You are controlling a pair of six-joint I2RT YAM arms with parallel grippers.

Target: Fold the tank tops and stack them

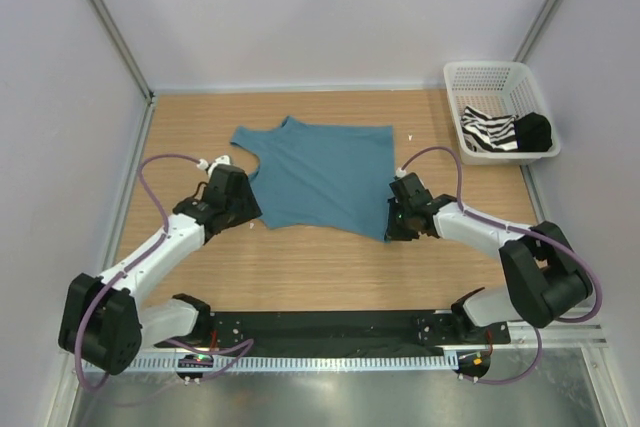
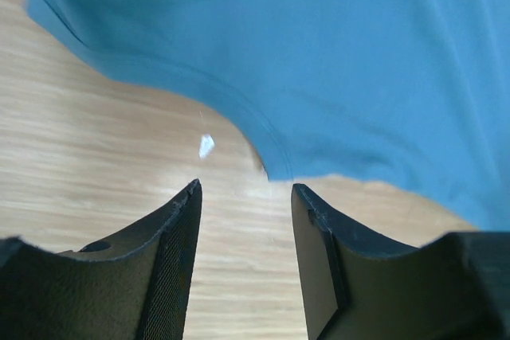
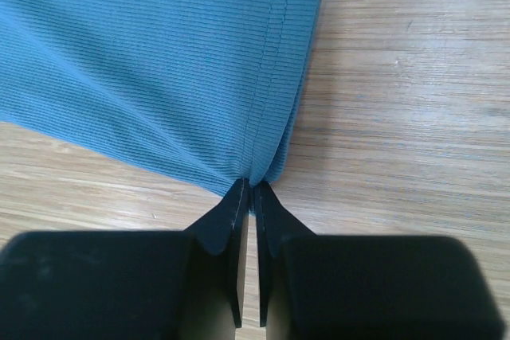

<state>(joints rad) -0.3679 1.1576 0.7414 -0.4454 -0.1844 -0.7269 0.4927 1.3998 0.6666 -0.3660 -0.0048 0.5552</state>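
Right end effector (image 3: 249,187) pinches teal tank top (image 3: 151,61) by its hem; left end effector (image 2: 245,189) open, empty.

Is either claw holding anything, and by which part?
The right gripper pinches the teal tank top by a hem corner. The left gripper is open, holding nothing.

Bright even light, soft wrist-view blur

Matt, finely ribbed knit cloth with a stitched hem: teal tank top (image 1: 325,172). Beneath it, smooth pale wood grain with faint sheen: table (image 1: 320,267). Beyond its far right corner, white plastic mesh: basket (image 1: 480,75), holding soft cloth striped tank top (image 1: 488,132). Matt black, 1 inner face finely textured: left gripper (image 2: 245,187).
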